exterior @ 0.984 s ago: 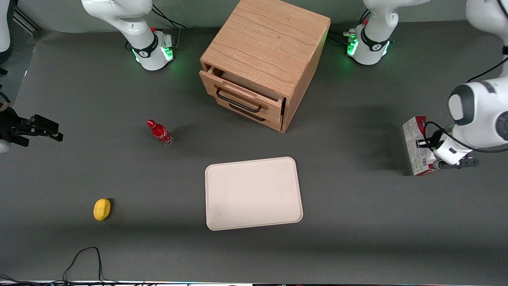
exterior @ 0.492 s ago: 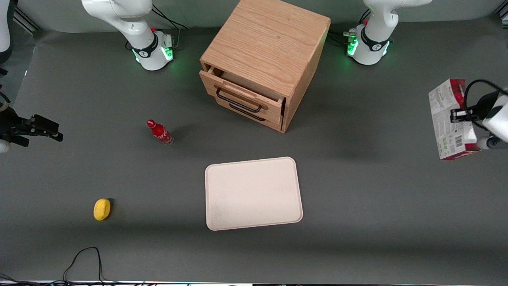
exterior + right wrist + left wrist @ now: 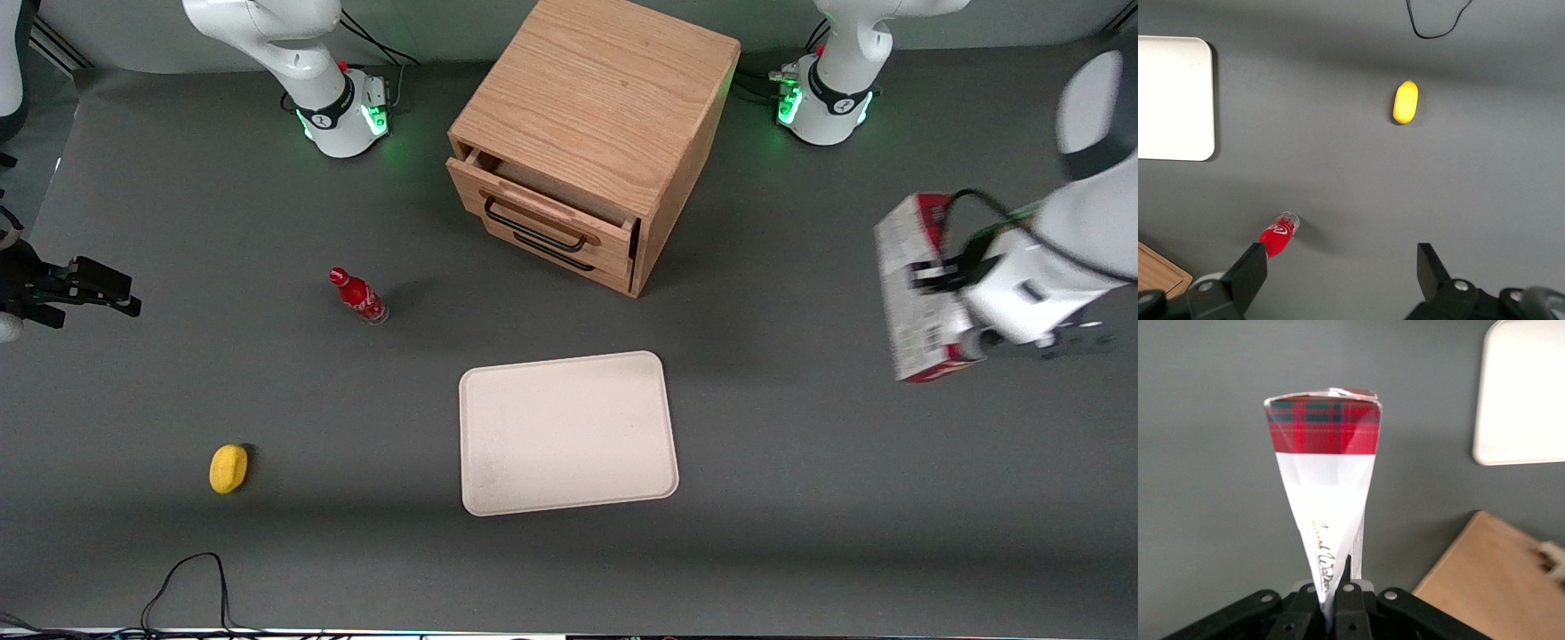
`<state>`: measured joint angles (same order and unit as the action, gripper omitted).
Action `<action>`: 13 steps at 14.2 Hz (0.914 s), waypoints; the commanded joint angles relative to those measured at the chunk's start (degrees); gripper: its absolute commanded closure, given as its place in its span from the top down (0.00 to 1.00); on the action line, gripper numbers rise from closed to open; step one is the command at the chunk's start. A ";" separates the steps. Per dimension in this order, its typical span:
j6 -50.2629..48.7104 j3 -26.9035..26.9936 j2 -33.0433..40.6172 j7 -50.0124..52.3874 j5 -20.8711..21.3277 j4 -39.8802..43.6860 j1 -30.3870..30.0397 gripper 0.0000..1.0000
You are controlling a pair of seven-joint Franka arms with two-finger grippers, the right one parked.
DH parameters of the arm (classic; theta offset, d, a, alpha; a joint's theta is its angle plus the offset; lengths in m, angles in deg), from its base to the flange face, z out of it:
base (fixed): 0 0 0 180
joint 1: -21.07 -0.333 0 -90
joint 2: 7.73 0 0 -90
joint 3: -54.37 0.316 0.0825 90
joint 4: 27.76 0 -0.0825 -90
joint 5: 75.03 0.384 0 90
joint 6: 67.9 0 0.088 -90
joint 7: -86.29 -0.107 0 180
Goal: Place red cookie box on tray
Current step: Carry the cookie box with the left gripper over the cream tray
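Note:
The red cookie box (image 3: 916, 298) hangs above the table at the working arm's end, with my left gripper (image 3: 926, 283) shut on it. In the left wrist view the red cookie box (image 3: 1326, 473) runs away from the gripper (image 3: 1332, 597), showing a red plaid end and white sides, and its near end is pinched between the fingers. The beige-pink tray (image 3: 569, 433) lies flat and bare near the table's middle, well apart from the box. One corner of the tray (image 3: 1525, 393) also shows in the left wrist view.
A wooden drawer cabinet (image 3: 591, 133) with its top drawer slightly open stands farther from the front camera than the tray. A small red bottle (image 3: 357, 296) and a yellow lemon (image 3: 228, 468) sit toward the parked arm's end. A black cable (image 3: 191, 578) lies near the front edge.
The gripper lifted the red cookie box off the table, carried it up and outward, then swung it back toward the tray. Nothing else has moved.

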<state>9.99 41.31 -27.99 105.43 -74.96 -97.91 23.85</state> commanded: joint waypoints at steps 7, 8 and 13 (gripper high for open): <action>24.65 -0.57 -29.55 18.81 4.33 16.45 19.52 0.00; 27.21 0.14 -31.49 20.13 4.33 16.45 20.14 0.00; 32.24 0.41 -37.21 22.95 4.24 16.19 20.15 0.00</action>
<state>42.47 41.26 -63.39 126.59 -71.24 -84.74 43.47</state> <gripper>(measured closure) 0.969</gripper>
